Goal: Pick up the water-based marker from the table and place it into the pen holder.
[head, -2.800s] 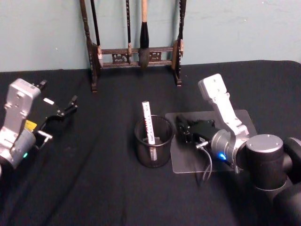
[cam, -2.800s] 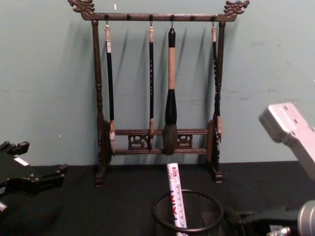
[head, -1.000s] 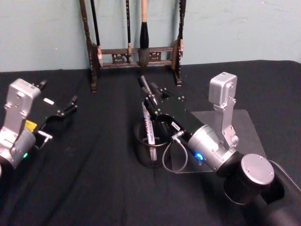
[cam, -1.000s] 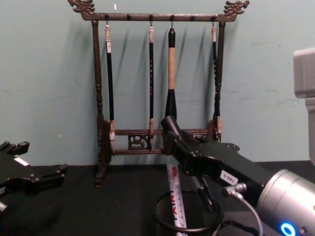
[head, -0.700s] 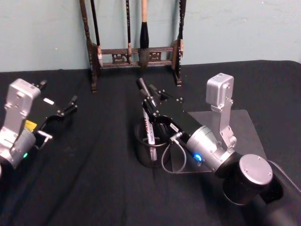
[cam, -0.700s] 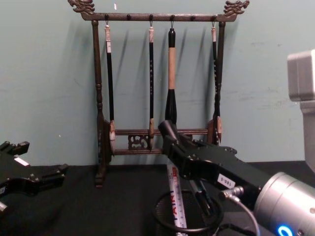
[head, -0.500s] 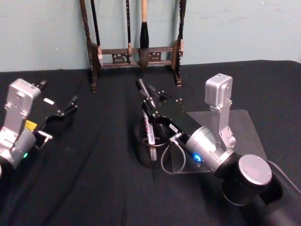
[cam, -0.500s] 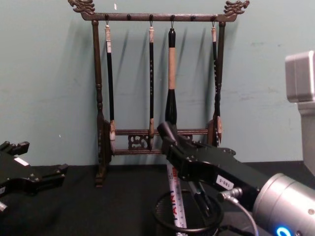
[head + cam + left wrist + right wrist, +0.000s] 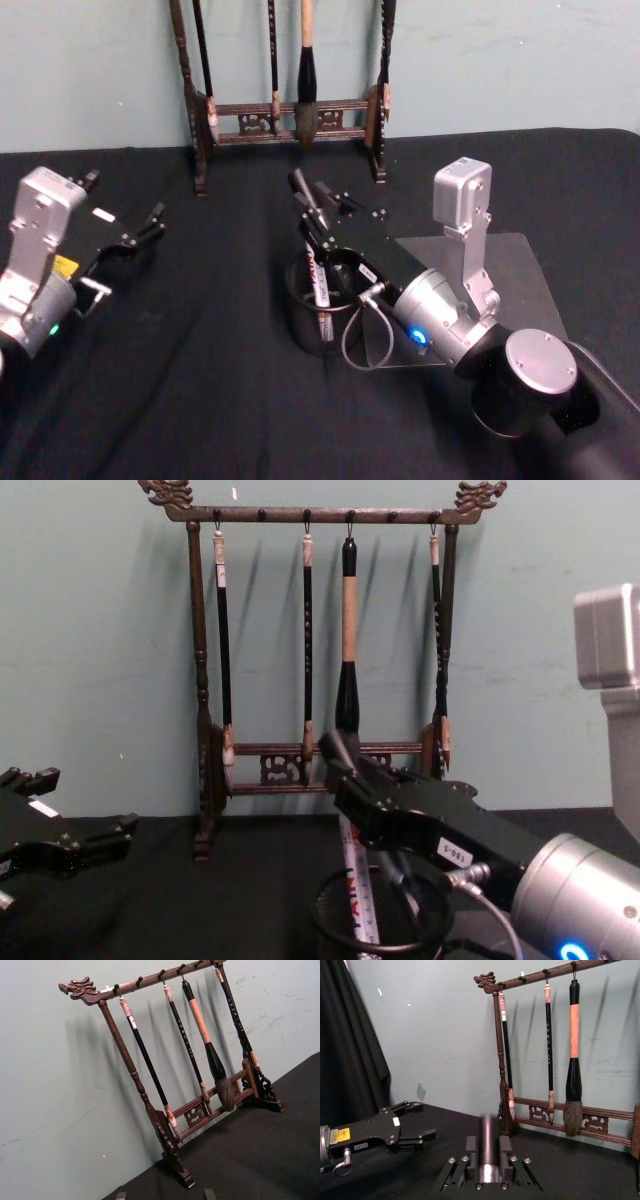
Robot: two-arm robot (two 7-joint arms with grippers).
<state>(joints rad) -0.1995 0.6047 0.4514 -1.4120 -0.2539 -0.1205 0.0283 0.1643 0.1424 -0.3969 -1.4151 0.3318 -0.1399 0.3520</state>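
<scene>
Head view: right hand [image 9: 314, 205] up over the pen holder [image 9: 300, 330] mid table [image 9: 200, 400], fingers pressed onto a dark water-based marker [image 9: 301, 184]. Marker tilted, upper end toward the brush rack [image 9: 260, 108], rest running down toward the cup mouth. White marker [image 9: 317, 278] stands inside the holder, top poking above the rim. Clear plate [image 9: 520, 270] flat on the cloth just right of the holder, right arm above it. Left hand [image 9: 140, 232] parked well off to the left above the table, fingers spread, nothing between them

Left wrist view: brush rack [image 9: 165, 1132] with four hanging brushes [image 9: 201, 1024] against the wall, black table [image 9: 260, 1160] under it. Two left fingertips [image 9: 209, 1193] at the frame edge, apart

Right wrist view: marker [image 9: 489, 1132] clamped between the right fingers [image 9: 471, 1147], sticking out past them toward the rack. Left hand [image 9: 425, 1119] farther off, spread, above the table

Chest view: right hand [image 9: 350, 770] just above the holder [image 9: 330, 935] rim, marker [image 9: 333, 744] upper end in front of the rack's lower rails. A thin dark shaft below the hand looks to reach inside the mesh, hard to be sure. White marker [image 9: 356, 880] near upright in the holder, just left of that shaft. Left hand [image 9: 90, 800] at the left edge, spread
</scene>
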